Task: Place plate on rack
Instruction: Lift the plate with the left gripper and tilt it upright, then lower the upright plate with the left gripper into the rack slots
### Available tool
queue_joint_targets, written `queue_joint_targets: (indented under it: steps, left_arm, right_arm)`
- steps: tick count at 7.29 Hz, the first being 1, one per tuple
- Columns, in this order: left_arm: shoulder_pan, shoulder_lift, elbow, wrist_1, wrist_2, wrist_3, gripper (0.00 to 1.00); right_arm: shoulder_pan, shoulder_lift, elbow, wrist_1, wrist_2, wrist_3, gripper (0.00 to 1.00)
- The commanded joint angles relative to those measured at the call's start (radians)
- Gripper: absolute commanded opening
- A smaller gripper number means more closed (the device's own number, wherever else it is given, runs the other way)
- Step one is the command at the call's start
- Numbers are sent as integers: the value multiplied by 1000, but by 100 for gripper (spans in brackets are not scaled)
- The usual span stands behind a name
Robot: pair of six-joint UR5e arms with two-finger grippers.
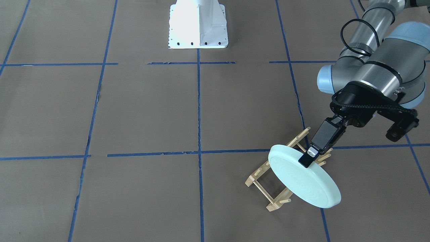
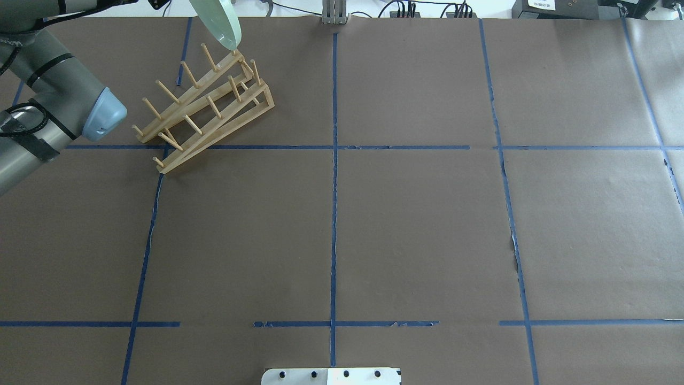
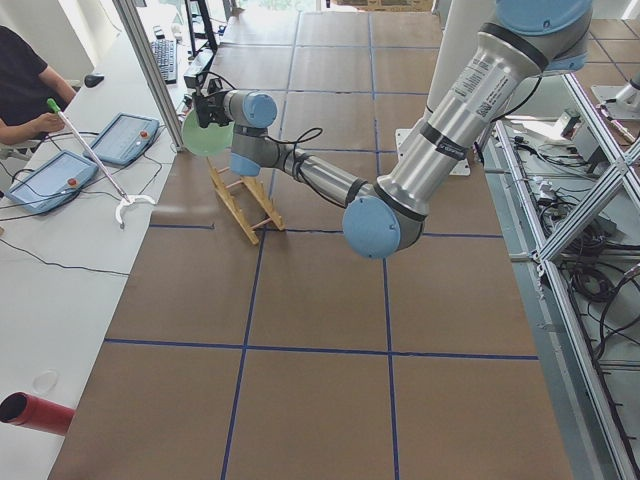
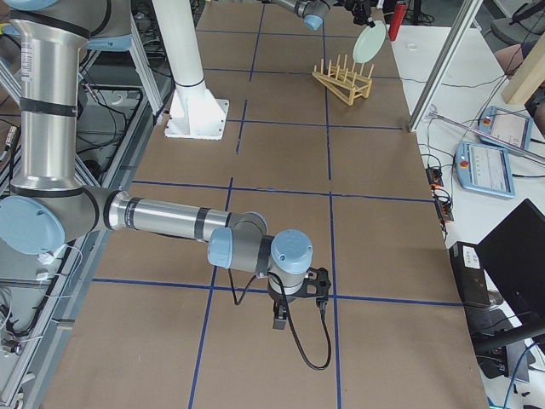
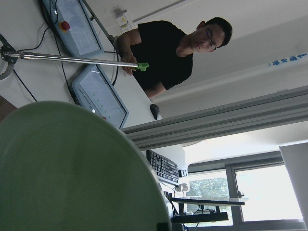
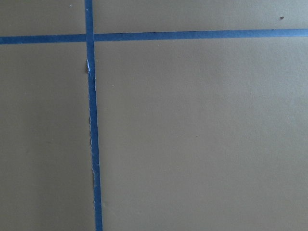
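Observation:
My left gripper [image 1: 310, 157] is shut on the upper rim of the pale mint-green plate [image 1: 304, 178]. It holds the plate tilted on edge over the light-wood rack [image 1: 265, 190]. In the overhead view the plate [image 2: 220, 24] hangs at the far end of the rack [image 2: 206, 107], its lower edge close to the pegs; I cannot tell if they touch. The left wrist view is about a quarter filled by the plate [image 5: 72, 168]. My right gripper [image 4: 279, 322] points down at the bare table far from the rack; I cannot tell if it is open or shut.
The white robot base [image 1: 198, 27] stands at the table's middle edge. Blue tape lines [image 1: 199, 151] cross the brown table. An operator [image 5: 168, 48] sits at a side table with tablets [image 3: 50, 178] and a reaching stick, just beyond the rack.

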Motion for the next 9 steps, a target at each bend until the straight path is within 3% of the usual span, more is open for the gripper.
queue_joint_targets:
  steps: [1, 9]
  left_arm:
    - [5, 1, 13, -1, -17, 20, 0]
    - [65, 1, 61, -3, -17, 44, 0]
  right_arm:
    - [0, 0, 0, 0, 0, 0, 100]
    - [0, 0, 0, 0, 0, 0, 100]
